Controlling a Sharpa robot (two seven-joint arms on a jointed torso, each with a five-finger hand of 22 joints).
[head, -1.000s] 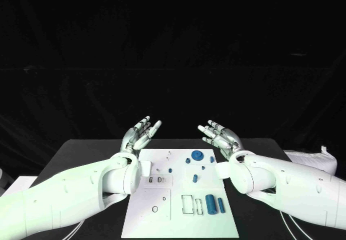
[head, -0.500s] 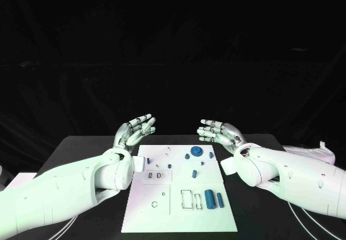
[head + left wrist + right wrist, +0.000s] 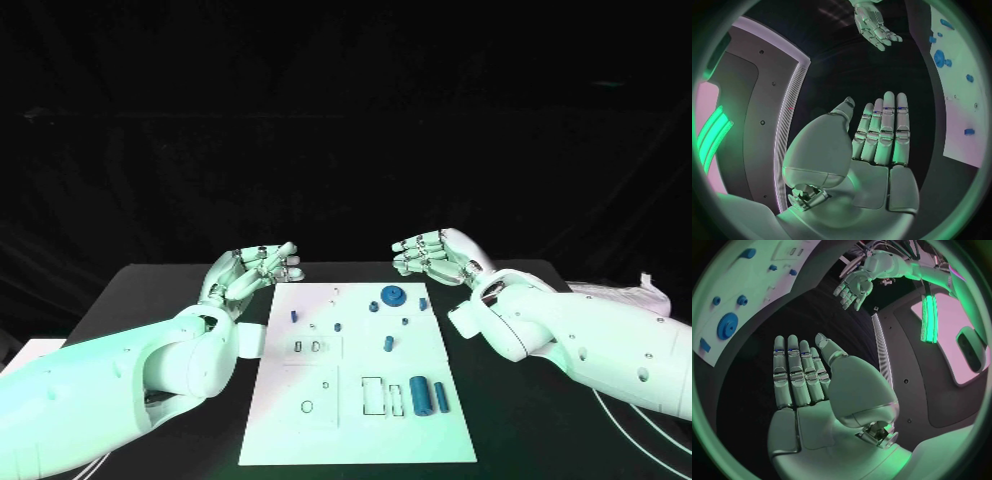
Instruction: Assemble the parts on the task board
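Note:
The white task board (image 3: 325,420) lies in the middle of the black table. On it are several blue parts: a round disc (image 3: 392,294) near the far edge, small pieces around it, and two cylinders (image 3: 420,395) at the near right. My left hand (image 3: 253,268) hovers past the board's far left corner, and my right hand (image 3: 437,255) past its far right corner. Both are empty. In the left wrist view my left hand (image 3: 876,135) has straight, flat fingers, with the board (image 3: 967,115) beside it. My right hand (image 3: 804,375) looks the same, the disc (image 3: 727,325) off to its side.
A pale, crumpled white object (image 3: 627,295) lies at the table's right edge. Black table surface (image 3: 144,300) runs on both sides of the board. Dark curtains close off the back.
Both hands have turned from palms facing each other at the board's far end, fingers now pointing inward. The head view has shifted slightly.

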